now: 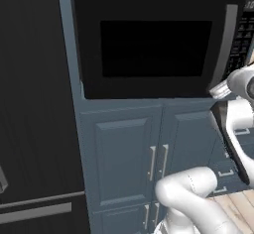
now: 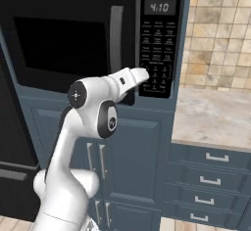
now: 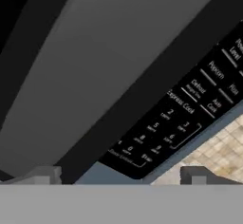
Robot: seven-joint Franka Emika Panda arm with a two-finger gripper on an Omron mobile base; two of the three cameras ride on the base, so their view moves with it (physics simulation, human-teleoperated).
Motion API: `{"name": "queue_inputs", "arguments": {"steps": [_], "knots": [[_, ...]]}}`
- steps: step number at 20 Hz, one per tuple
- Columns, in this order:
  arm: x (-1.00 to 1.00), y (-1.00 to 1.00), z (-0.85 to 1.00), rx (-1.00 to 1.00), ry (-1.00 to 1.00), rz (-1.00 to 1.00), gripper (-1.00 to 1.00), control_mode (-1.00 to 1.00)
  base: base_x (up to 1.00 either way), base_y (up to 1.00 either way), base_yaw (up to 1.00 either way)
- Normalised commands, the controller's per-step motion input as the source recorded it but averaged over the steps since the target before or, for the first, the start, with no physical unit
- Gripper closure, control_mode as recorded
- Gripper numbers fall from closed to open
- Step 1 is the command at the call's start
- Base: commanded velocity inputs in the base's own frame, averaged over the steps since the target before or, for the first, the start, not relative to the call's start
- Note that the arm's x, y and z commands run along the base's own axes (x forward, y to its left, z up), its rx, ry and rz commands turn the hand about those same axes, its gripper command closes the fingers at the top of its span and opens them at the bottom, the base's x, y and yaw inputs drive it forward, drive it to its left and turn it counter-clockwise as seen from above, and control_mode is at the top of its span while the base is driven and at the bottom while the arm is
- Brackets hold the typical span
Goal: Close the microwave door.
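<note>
Your arm reaches up to the microwave door (image 2: 68, 41), a glossy black panel set in the blue-grey cabinetry above the cabinet doors (image 1: 124, 153). The end effector (image 2: 142, 74) sits at the door's lower right corner, beside the grey bar handle (image 2: 116, 36) and in front of the keypad (image 2: 158, 54). In your hand view, the handle (image 3: 95, 71) looms close, with two light grey fingertips (image 3: 197, 174) spread wide, gripping nothing. The door looks nearly flush with the microwave's front.
</note>
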Motion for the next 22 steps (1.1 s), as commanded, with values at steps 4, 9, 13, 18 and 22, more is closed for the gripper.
{"name": "queue_inputs", "arguments": {"steps": [4, 9, 13, 18, 22], "knots": [[1.0, -0.16, 0.57, 0.01, 0.14, 0.04, -1.0, -1.0, 0.0, 0.0, 0.0], [0.95, 0.03, 0.59, 0.01, 0.2, 0.0, -1.0, -1.0, 0.0, 0.0, 0.0], [-0.33, 0.33, 0.04, 0.05, -0.02, -0.09, -1.0, -1.0, 0.0, 0.0, 0.0], [-1.0, 0.34, -0.89, 0.02, -0.42, -0.15, -1.0, -1.0, 0.0, 0.0, 0.0], [-0.32, 0.04, -0.18, 0.0, -0.08, -0.03, -1.0, -1.0, 0.0, 0.0, 0.0]]}}
